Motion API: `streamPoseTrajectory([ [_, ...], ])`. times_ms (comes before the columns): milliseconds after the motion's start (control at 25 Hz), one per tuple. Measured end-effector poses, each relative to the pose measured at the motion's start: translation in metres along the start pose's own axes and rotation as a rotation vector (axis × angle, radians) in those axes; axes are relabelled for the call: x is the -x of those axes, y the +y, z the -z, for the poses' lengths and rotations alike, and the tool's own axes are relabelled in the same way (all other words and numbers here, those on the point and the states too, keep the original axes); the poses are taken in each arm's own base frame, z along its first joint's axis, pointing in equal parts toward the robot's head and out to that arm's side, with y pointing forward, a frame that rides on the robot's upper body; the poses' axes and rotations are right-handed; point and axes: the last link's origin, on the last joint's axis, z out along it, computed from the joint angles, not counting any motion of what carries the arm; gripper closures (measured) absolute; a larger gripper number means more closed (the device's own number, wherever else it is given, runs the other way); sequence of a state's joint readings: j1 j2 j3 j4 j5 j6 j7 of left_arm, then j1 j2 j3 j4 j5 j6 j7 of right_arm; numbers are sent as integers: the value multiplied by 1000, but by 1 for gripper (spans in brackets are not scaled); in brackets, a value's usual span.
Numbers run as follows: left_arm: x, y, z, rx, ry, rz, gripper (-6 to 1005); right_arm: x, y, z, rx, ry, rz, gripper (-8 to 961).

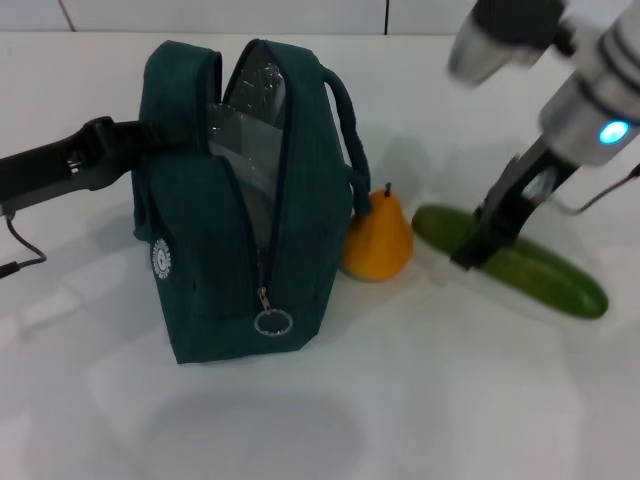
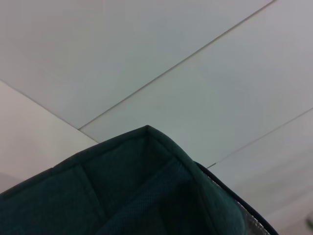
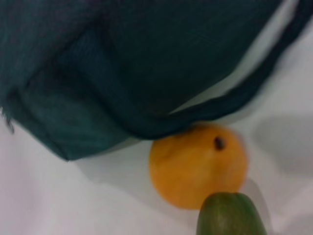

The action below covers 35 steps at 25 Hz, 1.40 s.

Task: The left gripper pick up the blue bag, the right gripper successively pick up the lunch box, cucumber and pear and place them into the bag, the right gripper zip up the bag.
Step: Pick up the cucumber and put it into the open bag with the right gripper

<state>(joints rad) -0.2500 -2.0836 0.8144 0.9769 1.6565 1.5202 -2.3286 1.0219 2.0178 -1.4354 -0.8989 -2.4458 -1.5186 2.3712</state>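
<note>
Fingers of the right gripper [image 1: 470, 255] sit down on the cucumber [image 1: 540, 275], seemingly closed around it, though the contact is hard to read.
Cucumber step: the right gripper is just lifting it off the desk [image 1: 400, 400] beside the pear [image 1: 378, 240]; the left gripper [image 1: 125, 145] holds the blue bag [image 1: 215, 250] upright, its top open. Next: carry over the opening.

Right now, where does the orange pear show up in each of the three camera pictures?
Head view: the pear stands right of the blue bag, between it and the cucumber.
Left wrist view: not in it; only the bag's fabric edge shows.
Right wrist view: the pear lies between the bag and the cucumber's tip.
Shared landmark: the bag.
</note>
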Motion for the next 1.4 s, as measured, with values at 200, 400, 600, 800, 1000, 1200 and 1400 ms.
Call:
streamPoseTrajectory([
  [200,-1,1,0,3,1,-4,954,-9,-15,59,-79,-145,-65,334],
  [400,-2,2,0,9,7,-2,954,-18,-26,112,-149,-413,-113,333],
  [600,-4,6,1,43,30,-4,954,-16,-19,144,-88,-752,-27,333],
  [800,-5,7,0,46,29,-5,954,-10,-9,155,-30,-1018,92,333],
  [1000,-5,7,0,47,26,-6,954,1,-4,135,73,-1184,164,334],
  [1200,-4,8,-2,50,22,-5,954,11,0,106,125,-1307,212,333],
  [1400,-2,7,-2,48,16,-3,954,26,10,74,136,-1334,255,331],
])
